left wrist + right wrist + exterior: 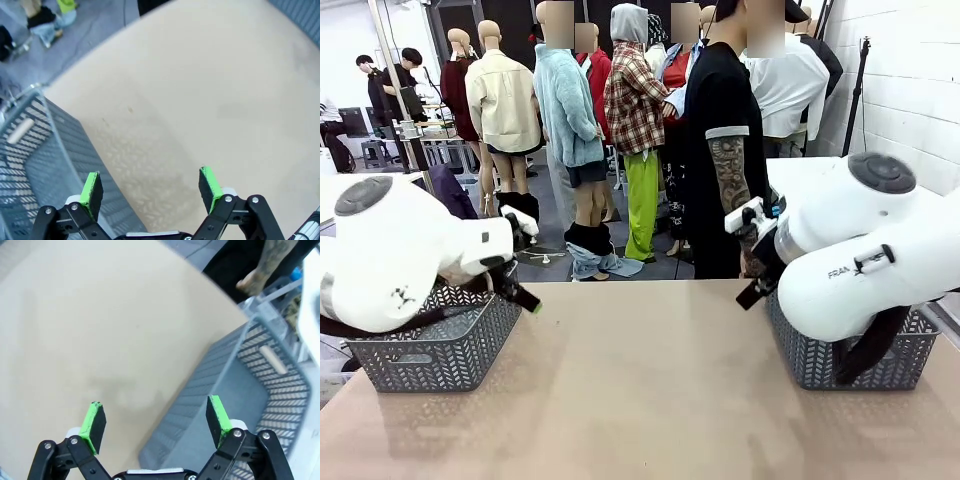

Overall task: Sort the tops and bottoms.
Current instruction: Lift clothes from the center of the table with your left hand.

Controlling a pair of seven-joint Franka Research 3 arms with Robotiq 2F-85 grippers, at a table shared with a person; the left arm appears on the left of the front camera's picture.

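Jaws spread wide on left end effector (150,185) and right end effector (156,417); both above tan table (650,400).

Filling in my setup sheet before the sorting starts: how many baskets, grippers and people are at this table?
Grey baskets: 2, left basket and right basket
Grippers, both open: 2, left gripper and right gripper
Person: 1
Total: 5

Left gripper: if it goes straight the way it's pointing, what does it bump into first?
Most likely the tan table, right beside the grey basket. The left gripper is open with nothing between its green pads, and nothing shows in its way. The depth is hard to judge.
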